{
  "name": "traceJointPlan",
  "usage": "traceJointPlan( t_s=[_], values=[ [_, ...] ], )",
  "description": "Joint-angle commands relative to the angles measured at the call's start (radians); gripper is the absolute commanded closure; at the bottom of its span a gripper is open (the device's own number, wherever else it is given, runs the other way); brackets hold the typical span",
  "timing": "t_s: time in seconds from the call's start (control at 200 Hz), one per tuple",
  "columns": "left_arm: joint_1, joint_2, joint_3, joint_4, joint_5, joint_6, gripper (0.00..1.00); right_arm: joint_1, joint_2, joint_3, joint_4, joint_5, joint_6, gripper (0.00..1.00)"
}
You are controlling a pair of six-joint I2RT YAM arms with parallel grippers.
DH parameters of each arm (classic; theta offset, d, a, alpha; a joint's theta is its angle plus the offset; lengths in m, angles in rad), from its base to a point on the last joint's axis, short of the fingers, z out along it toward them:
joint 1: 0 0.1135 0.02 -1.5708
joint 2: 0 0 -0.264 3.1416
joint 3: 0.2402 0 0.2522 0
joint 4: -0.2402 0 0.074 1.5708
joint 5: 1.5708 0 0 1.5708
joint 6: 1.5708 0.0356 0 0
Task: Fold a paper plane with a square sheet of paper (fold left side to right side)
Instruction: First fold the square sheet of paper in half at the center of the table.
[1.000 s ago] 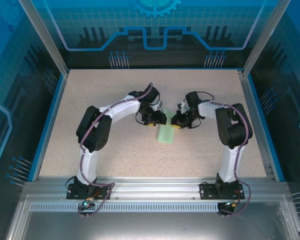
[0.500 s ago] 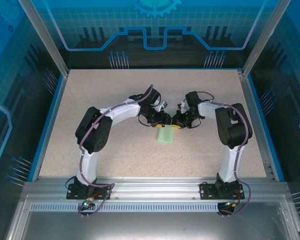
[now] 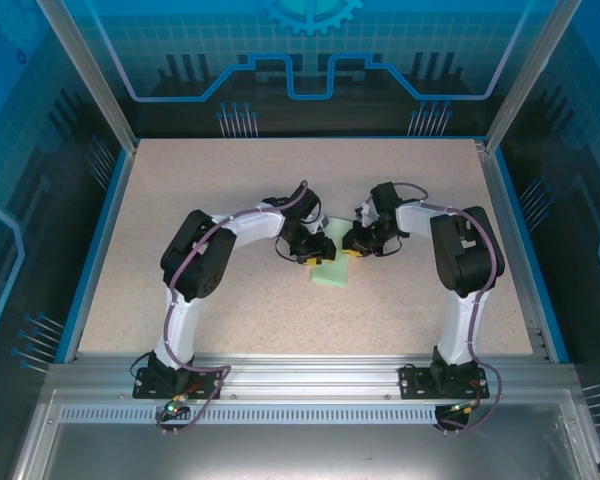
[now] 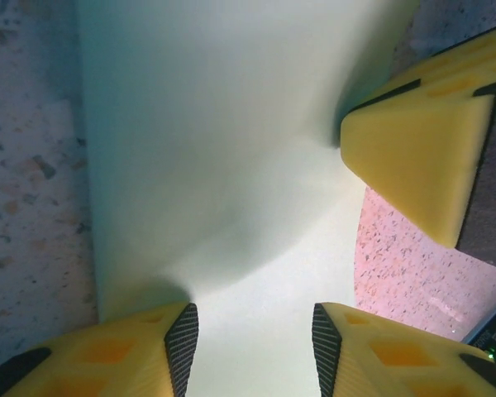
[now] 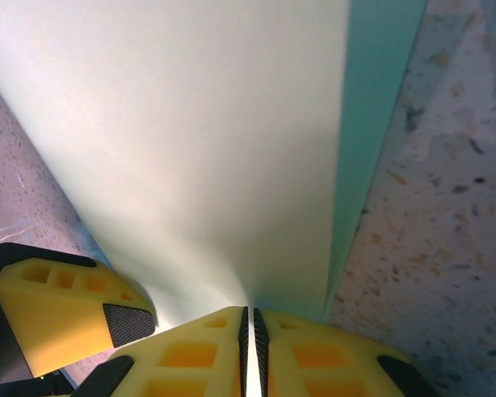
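The square sheet of paper is pale mint green and lies doubled over on the speckled table between the two grippers. My right gripper is shut on its right edge; in the right wrist view a thin strip of the sheet runs between the closed pads of that gripper, and a lower layer shows along the right. My left gripper sits over the sheet's near left part. In the left wrist view the jaws of this gripper stand apart, with the sheet lying flat under the gap.
A yellow finger of the right gripper stands close beside the left one, touching the sheet. Blue rails border the table on the left and right, and an aluminium frame runs along the near edge.
The left gripper has moved down and slightly towards the near edge, onto the sheet's near left part, and its jaws have narrowed. Less of the sheet shows from above. The right gripper has stayed put.
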Motion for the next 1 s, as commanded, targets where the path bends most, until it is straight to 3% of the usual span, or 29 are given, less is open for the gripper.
traceJointPlan(
  t_s=[0.0, 0.6, 0.79, 0.995],
  values=[
    [0.010, 0.000, -0.067, -0.038, -0.035, 0.021, 0.53, 0.015, 0.047, 0.001, -0.068, 0.074, -0.012, 0.86],
    [0.077, -0.272, -0.256, 0.051, 0.065, 0.013, 0.52, 0.016, 0.050, 0.011, -0.079, 0.078, -0.013, 0.86],
    [0.040, -0.210, -0.202, 0.119, 0.136, -0.010, 0.53, 0.020, 0.051, 0.014, -0.081, 0.079, -0.014, 0.86],
    [0.012, -0.112, -0.160, 0.121, 0.131, -0.016, 0.54, 0.021, 0.050, 0.015, -0.086, 0.080, -0.014, 0.85]
  ],
)
